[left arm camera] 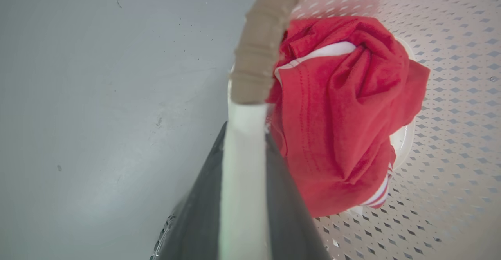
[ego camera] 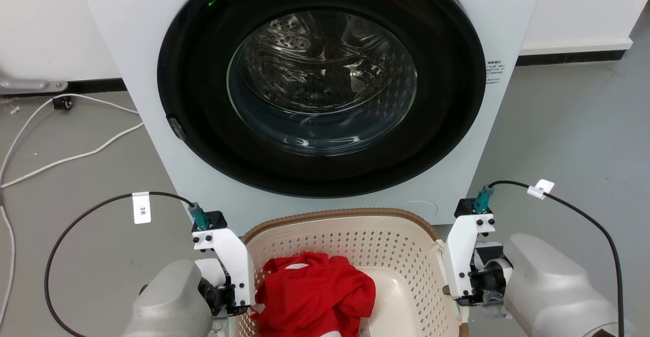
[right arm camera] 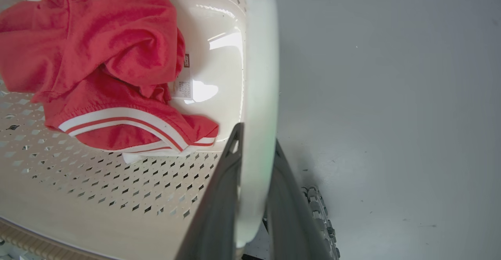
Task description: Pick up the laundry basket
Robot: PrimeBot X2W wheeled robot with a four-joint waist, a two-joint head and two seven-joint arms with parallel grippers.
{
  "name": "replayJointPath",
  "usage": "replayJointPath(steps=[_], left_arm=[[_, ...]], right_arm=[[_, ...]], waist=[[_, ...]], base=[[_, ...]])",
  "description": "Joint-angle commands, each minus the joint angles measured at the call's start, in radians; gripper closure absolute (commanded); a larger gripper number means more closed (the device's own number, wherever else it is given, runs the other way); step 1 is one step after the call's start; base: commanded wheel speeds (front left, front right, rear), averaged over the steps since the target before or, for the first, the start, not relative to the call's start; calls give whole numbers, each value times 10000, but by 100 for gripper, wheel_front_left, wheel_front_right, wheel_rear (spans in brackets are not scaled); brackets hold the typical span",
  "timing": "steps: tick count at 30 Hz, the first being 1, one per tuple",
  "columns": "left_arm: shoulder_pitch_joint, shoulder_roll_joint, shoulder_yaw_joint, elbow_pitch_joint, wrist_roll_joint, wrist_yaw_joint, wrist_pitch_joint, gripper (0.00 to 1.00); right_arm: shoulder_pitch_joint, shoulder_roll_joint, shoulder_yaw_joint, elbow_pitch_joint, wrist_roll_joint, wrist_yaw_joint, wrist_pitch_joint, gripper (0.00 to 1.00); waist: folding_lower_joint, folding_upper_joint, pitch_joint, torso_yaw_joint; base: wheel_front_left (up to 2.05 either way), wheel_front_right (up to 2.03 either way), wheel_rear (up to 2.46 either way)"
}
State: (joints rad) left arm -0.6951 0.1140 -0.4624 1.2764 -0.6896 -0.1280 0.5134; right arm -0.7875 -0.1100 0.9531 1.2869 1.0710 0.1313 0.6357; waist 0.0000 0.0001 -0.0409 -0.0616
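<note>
Grey floor (ego camera: 569, 124) runs around a white washing machine (ego camera: 127, 32) with its round glass door shut. Just in front of it sits the laundry basket (ego camera: 335, 214), holding one crumpled red garment (ego camera: 315, 296) with white stripes, bunched toward its left side. The left tool (left arm camera: 244, 134) pinches the basket's left white handle between both fingers. The right tool (right arm camera: 256, 138) pinches the right handle likewise.

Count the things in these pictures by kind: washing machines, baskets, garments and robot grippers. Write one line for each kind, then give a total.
washing machine: 1
laundry basket: 1
red garment: 1
grippers: 2, the left gripper and the right gripper
total: 5
</note>
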Motion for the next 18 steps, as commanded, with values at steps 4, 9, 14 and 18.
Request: replayJointPath(steps=[4,9,14,18], left_arm=[[160,55,-99,26,-58,-38,-25,100],[163,46,-163,37,-96,-38,-62,100],[142,51,-245,49,-151,-38,-66,100],[117,63,-335,61,-242,-38,-109,100]], right_arm=[[132,-120,-69,36,-99,-10,-9,100],[148,-132,-131,37,-143,-11,13,100],[136,-154,-189,38,-213,-11,-29,100],[123,-135,-278,39,-283,-11,-56,100]], waist=[[0,-1,-15,-2],[0,-1,-18,-11],[0,-1,-6,-15],[0,-1,23,-13]], base=[[0,0,0],[0,0,0],[0,0,0],[0,0,0]])
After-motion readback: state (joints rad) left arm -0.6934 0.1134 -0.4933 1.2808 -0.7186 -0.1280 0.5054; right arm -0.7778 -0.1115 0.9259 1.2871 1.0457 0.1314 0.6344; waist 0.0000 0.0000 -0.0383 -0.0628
